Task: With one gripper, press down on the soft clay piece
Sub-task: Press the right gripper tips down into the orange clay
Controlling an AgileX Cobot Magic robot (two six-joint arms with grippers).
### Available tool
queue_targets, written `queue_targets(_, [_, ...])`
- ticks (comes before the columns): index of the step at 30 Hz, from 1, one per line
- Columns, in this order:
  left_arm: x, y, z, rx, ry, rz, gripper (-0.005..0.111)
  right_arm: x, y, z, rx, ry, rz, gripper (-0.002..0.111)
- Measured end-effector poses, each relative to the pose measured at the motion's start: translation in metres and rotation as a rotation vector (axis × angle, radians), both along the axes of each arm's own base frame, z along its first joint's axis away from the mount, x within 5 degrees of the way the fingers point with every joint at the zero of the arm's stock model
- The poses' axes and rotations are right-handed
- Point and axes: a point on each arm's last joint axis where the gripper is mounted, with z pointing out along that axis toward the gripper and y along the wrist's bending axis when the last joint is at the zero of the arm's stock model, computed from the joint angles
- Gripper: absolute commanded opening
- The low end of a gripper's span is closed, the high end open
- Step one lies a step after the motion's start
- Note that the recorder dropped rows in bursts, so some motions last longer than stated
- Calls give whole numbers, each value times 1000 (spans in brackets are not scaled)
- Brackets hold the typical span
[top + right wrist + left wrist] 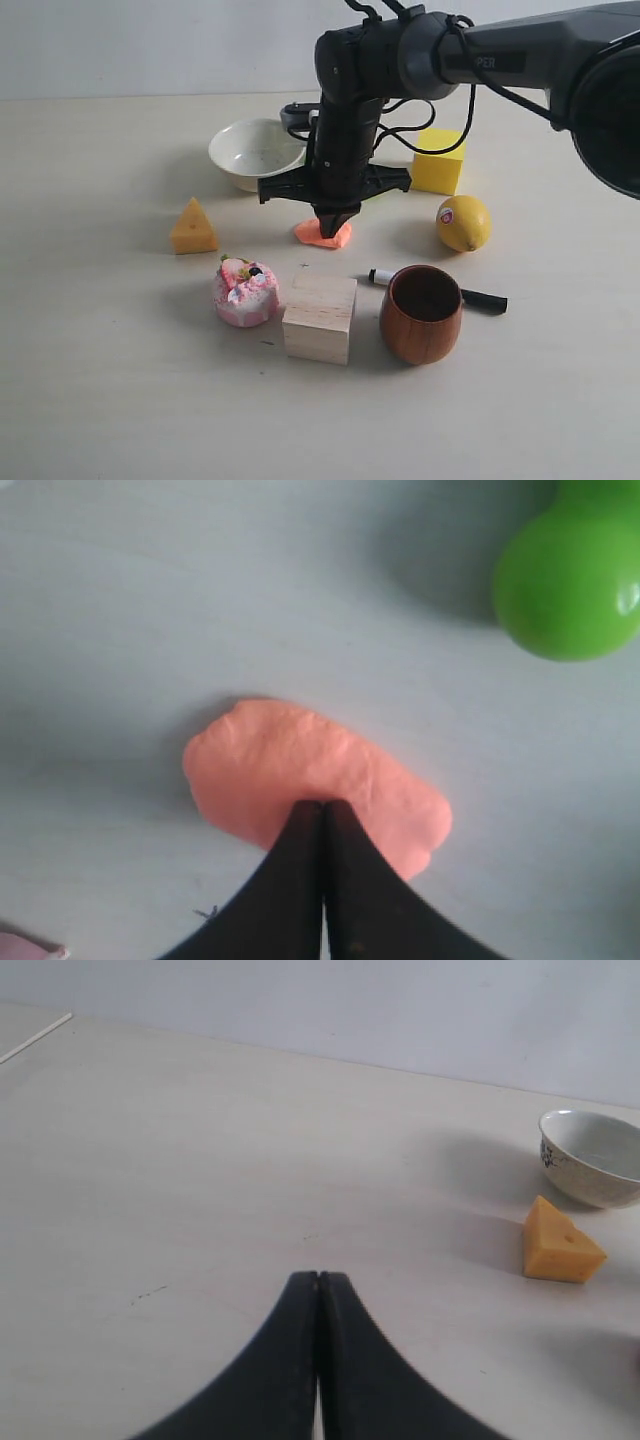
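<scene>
Pale table point(100, 400) carries everything. On it the right claw point(322, 805), fingers pressed together, plants its tips on the soft clay piece point(290, 760). The left claw point(317, 1278), likewise pinched closed, hangs above the table. Clay lies at 12 o'clock from the wooden block point(320, 318), 9 o'clock from the lemon point(463, 222).

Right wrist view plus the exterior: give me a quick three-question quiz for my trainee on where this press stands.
1. True or false: the right gripper is shut, with its tips at the soft clay piece.
2. In the exterior view, what lies to the right of the clay? A. cheese wedge B. lemon C. cake toy
3. Fill in: the left gripper is ___ and holds nothing.

Key: 1 true; 2 B; 3 shut.
</scene>
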Motion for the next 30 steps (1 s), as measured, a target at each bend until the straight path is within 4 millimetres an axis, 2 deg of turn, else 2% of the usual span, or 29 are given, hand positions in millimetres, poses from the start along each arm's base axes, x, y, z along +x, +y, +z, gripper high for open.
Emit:
queue_targets(11, [0, 0, 0, 0, 0, 0, 0, 0, 1, -12, -21, 33, 3, 0])
queue_targets(30, [0, 0, 0, 0, 0, 0, 0, 1, 3, -18, -30, 45, 11, 0])
